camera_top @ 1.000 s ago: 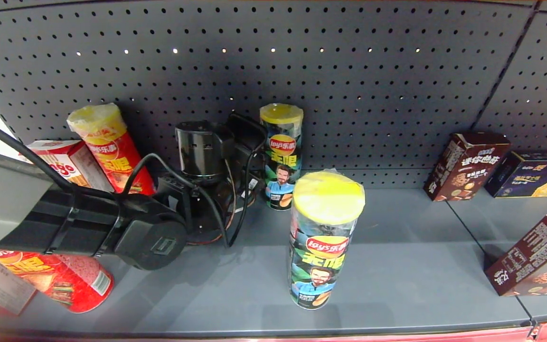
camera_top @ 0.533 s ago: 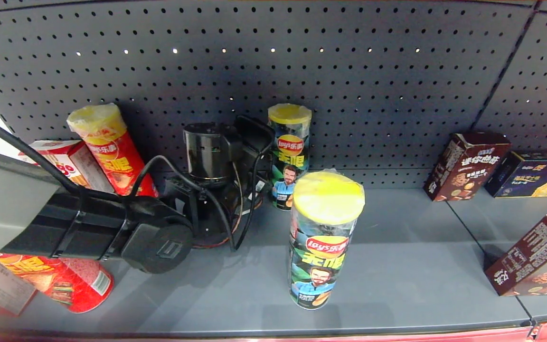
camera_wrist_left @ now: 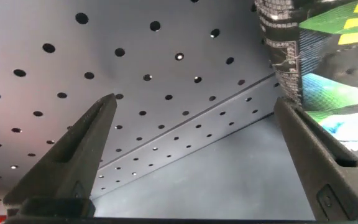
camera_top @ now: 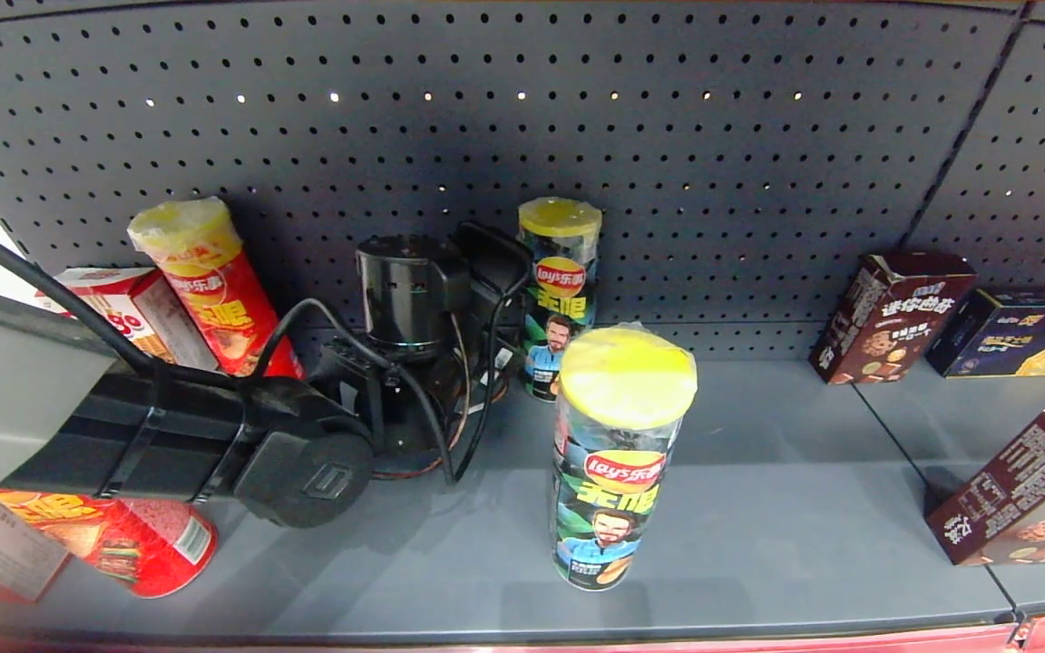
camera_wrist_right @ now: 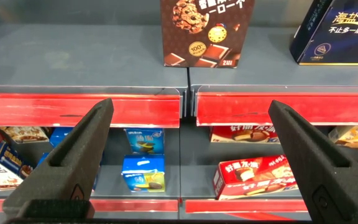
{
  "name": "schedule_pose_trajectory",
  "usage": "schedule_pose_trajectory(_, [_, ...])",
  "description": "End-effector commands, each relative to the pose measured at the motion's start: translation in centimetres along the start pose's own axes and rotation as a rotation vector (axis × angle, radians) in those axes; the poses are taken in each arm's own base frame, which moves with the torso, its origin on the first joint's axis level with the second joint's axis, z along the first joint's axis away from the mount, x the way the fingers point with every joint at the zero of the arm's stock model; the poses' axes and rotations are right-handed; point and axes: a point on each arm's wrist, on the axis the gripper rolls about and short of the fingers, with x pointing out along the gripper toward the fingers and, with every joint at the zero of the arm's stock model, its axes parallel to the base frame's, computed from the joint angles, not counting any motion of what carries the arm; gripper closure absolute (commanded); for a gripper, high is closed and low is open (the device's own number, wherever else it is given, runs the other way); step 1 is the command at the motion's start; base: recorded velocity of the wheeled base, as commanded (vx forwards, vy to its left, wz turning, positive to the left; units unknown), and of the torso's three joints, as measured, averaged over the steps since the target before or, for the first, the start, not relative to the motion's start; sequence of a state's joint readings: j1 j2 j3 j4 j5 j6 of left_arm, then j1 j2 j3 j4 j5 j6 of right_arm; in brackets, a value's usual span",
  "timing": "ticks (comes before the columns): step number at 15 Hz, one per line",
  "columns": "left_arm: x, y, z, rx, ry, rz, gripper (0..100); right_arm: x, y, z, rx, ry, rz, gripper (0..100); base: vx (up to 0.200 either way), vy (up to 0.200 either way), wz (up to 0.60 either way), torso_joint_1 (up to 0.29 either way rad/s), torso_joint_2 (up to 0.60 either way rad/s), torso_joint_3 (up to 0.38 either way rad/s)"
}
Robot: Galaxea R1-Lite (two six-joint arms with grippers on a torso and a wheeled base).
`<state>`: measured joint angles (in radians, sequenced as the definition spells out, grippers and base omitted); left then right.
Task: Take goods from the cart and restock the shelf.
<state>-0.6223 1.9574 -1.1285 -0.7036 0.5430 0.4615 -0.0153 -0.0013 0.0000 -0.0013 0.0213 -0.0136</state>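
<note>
Grey shelf boards run under a perforated back panel. The rear chip can stands on the shelf close against that panel, near the middle and behind the front chip can. It is upright, so its long axis is vertical, with the yellow lid on top and the printed face turned toward the aisle. The left gripper is deep in the shelf just beside this can, with its fingers spread wide and holding nothing. The can sits by the tip of one finger, not between the two, and I cannot tell whether they touch. The right gripper hangs away from this shelf, fingers also wide and empty. The main risk, as I judge it, is tipping: the can is tall and narrow, so a sideways brush from that finger or from the arm's looped cable on the way out could topple it. If it fell forward, it could hit the front chip can. The leaning red can on the arm's other side could also be nudged over.
</note>
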Motion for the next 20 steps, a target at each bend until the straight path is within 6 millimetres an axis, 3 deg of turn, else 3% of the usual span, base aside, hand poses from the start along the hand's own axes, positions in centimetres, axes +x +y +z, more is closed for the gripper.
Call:
schedule_pose_trajectory(1, [-0.7, 0.7, 0.6, -0.009, -0.017, 0.006, 0, 0.0, 0.0, 0.0, 0.0, 0.001, 0.0, 0, 0.0, 0.0, 0.0, 0.0, 0.0, 0.0])
schedule_pose_trajectory(4, [-4.1, 2.1, 1.6, -0.019, -0.053, -0.01, 0, 0.0, 0.0, 0.0, 0.0, 0.001, 0.0, 0, 0.0, 0.0, 0.0, 0.0, 0.0, 0.0])
schedule_pose_trajectory(6, [-5.3, 2.6, 1.7, -0.023, -0.064, -0.013, 0, 0.0, 0.0, 0.0, 0.0, 0.001, 0.0, 0, 0.0, 0.0, 0.0, 0.0, 0.0, 0.0])
schedule_pose_trajectory(7, [-7.0, 3.7, 1.9, -0.032, -0.081, -0.009, 0, 0.0, 0.0, 0.0, 0.0, 0.001, 0.0, 0, 0.0, 0.0, 0.0, 0.0, 0.0, 0.0])
schedule_pose_trajectory(12, [-12.3, 5.0, 2.5, -0.07, -0.144, -0.025, 0, 0.0, 0.0, 0.0, 0.0, 0.001, 0.0, 0, 0.0, 0.0, 0.0, 0.0, 0.0, 0.0])
schedule_pose_trajectory(16, [-17.1, 5.5, 1.8, -0.143, -0.208, -0.113, 0, 0.0, 0.0, 0.0, 0.0, 0.001, 0.0, 0, 0.0, 0.0, 0.0, 0.0, 0.0, 0.0])
schedule_pose_trajectory(20, [-22.4, 7.2, -1.5, -0.171, -0.264, -0.211, 0, 0.0, 0.0, 0.0, 0.0, 0.001, 0.0, 0, 0.0, 0.0, 0.0, 0.0, 0.0, 0.0])
